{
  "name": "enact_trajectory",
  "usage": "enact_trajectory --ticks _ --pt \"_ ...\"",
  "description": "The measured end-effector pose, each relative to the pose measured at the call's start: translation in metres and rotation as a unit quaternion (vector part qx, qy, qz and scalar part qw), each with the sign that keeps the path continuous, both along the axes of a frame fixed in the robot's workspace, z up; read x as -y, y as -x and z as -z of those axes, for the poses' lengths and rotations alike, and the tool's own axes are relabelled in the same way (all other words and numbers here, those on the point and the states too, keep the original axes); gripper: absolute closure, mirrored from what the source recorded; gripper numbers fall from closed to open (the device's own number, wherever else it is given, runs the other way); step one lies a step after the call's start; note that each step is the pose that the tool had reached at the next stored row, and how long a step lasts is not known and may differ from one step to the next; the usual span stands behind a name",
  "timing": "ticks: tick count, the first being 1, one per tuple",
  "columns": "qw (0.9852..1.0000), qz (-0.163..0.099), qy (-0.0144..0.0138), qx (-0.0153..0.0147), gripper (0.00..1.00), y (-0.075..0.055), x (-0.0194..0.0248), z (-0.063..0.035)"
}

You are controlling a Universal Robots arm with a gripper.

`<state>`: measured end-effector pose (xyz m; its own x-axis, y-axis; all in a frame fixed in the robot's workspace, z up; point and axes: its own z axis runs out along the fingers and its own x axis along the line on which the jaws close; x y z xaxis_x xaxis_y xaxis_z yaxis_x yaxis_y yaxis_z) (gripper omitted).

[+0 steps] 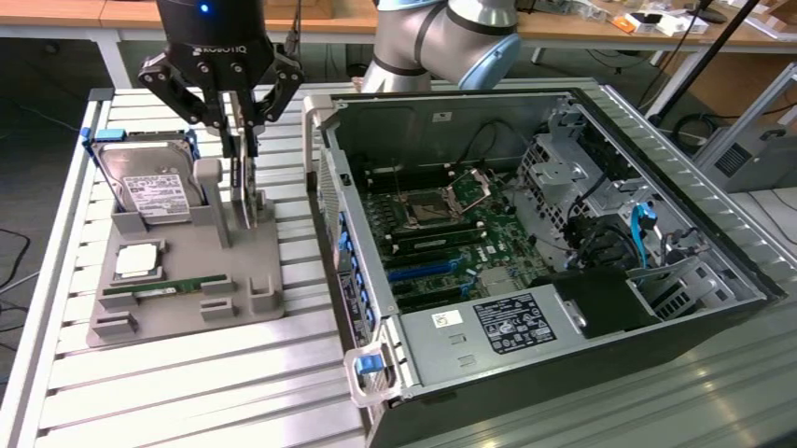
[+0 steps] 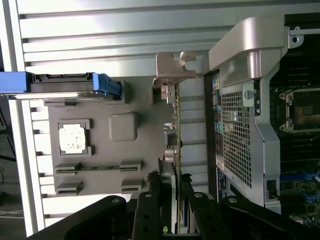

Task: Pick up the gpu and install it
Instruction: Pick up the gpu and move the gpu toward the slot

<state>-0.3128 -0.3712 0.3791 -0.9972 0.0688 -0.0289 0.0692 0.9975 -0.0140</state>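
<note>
The gpu point(image 1: 250, 194) is a thin dark card with a silver end bracket point(image 2: 172, 70). It stands upright on edge in the grey holder tray point(image 1: 256, 266), at the exterior view's left. My gripper point(image 1: 244, 145) comes down from above with its two black fingers pressed on either side of the card's top edge. In the wrist view the gpu point(image 2: 176, 127) shows edge-on, running away from the gripper point(image 2: 170, 184), whose fingers point(image 2: 154, 186) pinch its near end. Its lower edge still looks level with the tray's slot.
The tray also holds a silver hard drive point(image 1: 149, 191) in a blue frame, a processor chip point(image 1: 137, 261) and a green RAM stick point(image 1: 168, 285). The open computer case point(image 1: 373, 359) lies to the exterior view's right, motherboard point(image 1: 454, 219) exposed. Everything rests on a slatted metal table point(image 1: 187, 383).
</note>
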Motion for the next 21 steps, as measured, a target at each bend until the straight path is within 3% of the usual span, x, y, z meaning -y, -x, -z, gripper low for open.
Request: enact_trajectory --ticks 21 --pt "1.0 0.0 0.0 0.0 0.73 0.0 0.0 -0.0068"
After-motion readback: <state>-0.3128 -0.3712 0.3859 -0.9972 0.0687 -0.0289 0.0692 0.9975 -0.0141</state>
